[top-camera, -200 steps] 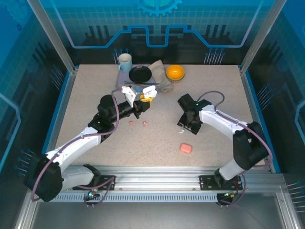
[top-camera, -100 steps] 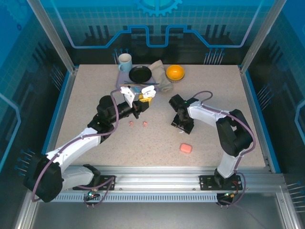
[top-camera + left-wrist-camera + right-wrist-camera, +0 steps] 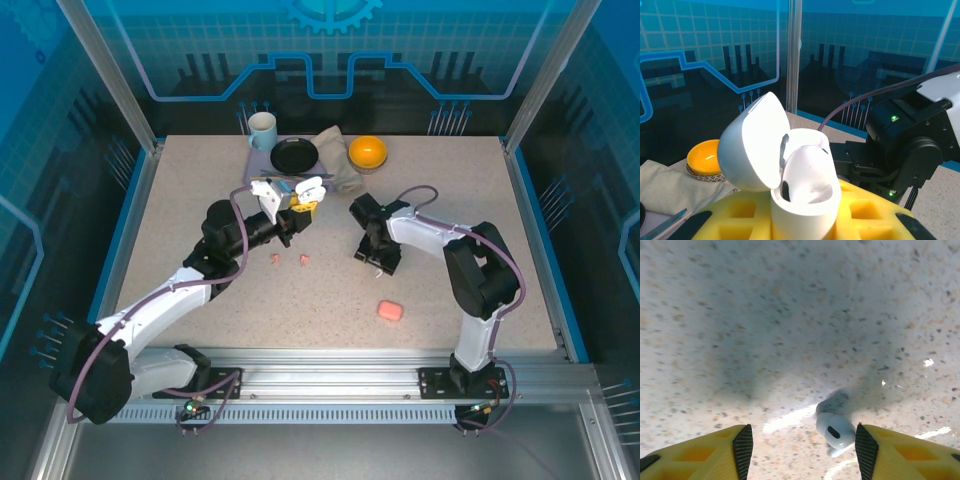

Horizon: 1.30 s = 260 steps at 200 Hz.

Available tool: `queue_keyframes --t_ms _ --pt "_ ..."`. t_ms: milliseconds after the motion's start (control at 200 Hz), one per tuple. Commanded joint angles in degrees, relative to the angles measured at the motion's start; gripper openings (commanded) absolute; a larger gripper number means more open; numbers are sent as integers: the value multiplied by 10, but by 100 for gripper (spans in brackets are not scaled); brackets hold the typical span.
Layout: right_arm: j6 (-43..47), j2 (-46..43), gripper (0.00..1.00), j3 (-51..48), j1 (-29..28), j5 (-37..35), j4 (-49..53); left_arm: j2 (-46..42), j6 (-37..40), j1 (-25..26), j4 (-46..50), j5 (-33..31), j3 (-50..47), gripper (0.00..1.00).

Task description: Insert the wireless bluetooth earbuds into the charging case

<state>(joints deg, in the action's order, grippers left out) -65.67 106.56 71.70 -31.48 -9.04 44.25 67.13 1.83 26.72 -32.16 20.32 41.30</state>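
My left gripper [image 3: 298, 206] is shut on a white charging case [image 3: 805, 200], held upright above the table with its lid [image 3: 751, 150] swung open. A white rounded piece [image 3: 807, 167] sits in the case's opening. My right gripper [image 3: 800, 447] is open, low over the table and pointing down. A white earbud [image 3: 836, 432] lies on the table between its pads, close to the right pad [image 3: 866, 450]. Two salmon-pink earbuds [image 3: 276, 259] [image 3: 304, 259] lie on the table below the left gripper. The right gripper [image 3: 375, 256] stands right of them.
A closed pink case [image 3: 390, 311] lies near the front, right of centre. At the back are a mug [image 3: 262, 130], a black dish [image 3: 294, 155], an orange bowl [image 3: 367, 152] and a crumpled cloth [image 3: 337, 168]. The right arm's black wrist [image 3: 895, 150] is to the right of the held case.
The right gripper has moved left, coming down over the white earbud. The left gripper has stayed nearly still with the open case.
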Motion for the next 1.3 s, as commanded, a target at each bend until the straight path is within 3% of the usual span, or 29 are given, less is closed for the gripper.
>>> queue_keyframes --t_ms 0,190,520,790,1296 --pt "46 7 59 32 -4 -13 -7 4 -4 -6 -29 -6 -1 0" --pt "107 19 59 87 -14 -62 64 9 -11 -6 -33 -2 2 0" --pt "267 9 61 52 -1 -88 70 2 -7 -7 -17 -1 6 0" --pt "249 0 59 12 20 -73 70 4 -6 -7 -7 -1 14 0" --pt "219 40 55 33 16 -57 60 9 -5 -7 4 -1 22 0"
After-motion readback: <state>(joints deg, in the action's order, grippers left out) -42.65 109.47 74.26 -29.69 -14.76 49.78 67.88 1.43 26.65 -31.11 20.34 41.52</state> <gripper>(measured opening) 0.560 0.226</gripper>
